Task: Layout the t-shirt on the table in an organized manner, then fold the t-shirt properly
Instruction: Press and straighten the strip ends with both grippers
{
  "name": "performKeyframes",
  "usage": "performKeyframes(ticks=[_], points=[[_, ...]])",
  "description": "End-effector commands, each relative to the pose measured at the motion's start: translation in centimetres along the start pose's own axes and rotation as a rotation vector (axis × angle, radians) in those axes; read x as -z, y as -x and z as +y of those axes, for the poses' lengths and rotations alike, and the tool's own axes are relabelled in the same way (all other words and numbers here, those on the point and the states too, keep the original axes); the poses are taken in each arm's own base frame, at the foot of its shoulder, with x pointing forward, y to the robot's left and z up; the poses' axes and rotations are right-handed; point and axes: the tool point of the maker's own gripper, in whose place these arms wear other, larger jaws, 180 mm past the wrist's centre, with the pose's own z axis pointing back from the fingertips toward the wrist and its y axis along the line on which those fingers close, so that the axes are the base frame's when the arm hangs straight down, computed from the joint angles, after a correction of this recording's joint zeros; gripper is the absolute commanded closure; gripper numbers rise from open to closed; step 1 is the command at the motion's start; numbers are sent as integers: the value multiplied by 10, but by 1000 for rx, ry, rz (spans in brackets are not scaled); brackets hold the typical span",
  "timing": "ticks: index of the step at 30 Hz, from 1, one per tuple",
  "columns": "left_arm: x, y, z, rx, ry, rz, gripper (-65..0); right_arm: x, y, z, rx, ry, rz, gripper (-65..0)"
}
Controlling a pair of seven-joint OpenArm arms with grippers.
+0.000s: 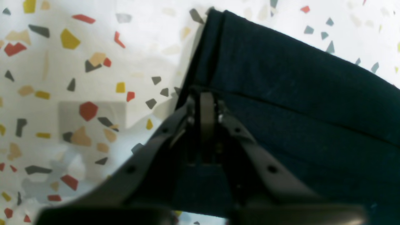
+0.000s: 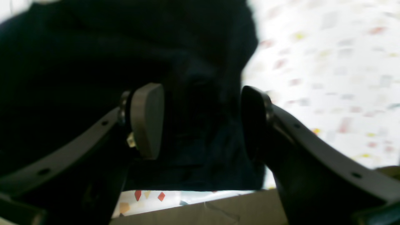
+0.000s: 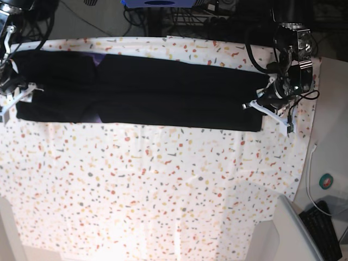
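1. I see the t-shirt (image 3: 147, 95) as a long, narrow black band, folded lengthwise, lying across the far part of the table (image 3: 163, 185). A seam line runs along it.
2. I can read no brand, label or writing. Only a sliver of purple shows near its collar end.
3. My left gripper (image 1: 206, 104) sits at one end of the band, fingertips nearly together at the seam by the cloth's corner; whether they pinch it I cannot tell.
4. My right gripper (image 2: 201, 120) stands at the other end, jaws spread wide, black cloth between the pads (image 2: 147, 120) but ungrasped.
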Motion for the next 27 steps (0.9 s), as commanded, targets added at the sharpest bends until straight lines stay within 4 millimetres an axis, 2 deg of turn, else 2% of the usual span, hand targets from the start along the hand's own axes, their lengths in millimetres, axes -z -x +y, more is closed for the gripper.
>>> performKeyframes(ticks=[1, 3, 5, 6, 7, 8, 9, 10, 11, 12, 17, 21, 25, 27], points=[[-8, -26, -2, 12, 9, -77, -148, -10, -21, -7, -8, 20, -73, -369], [-17, -41, -9, 25, 24, -124, -268, -18, -30, -8, -18, 30, -106, -369], [-26, -47, -13, 37, 34, -154, -352, -20, -37, -8, -21, 30, -125, -363], [-32, -51, -17, 43, 42, -174, -377, -20, -42, -7, -20, 28, -139, -339], [-36, -55, -21, 46, 50, -192, -372, -19, -47, -6, -16, 24, -147, -297], [-39, -55, -28, 38, 65, -201, -347, -13, -48, -5, -6, 17, -141, -227], [-39, -52, -34, 26, 76, -200, -293, -6, -49, -5, 8, 9, -137, -143], [-37, -50, -38, 17, 80, -196, -202, 3, -51, -4, 29, -3, -138, -38], [-33, -47, -40, 6, 83, -185, -95, 11, -52, -5, 51, -9, -140, 0], [-27, -39, -40, -7, 83, -162, 0, 19, -53, -4, 68, -19, -142, 0], [0, -17, -31, -43, 60, -66, 0, 53, -42, -23, 113, -19, -77, 0], [10, -14, -20, -43, 33, -104, 0, 71, -30, -47, 145, 3, -34, 0], [16, -6, -11, -18, -1, -93, 0, 81, -18, -55, 170, 6, 7, 0], [13, -7, -13, -17, 3, -99, 0, 80, -22, -55, 167, 7, -3, 0]])
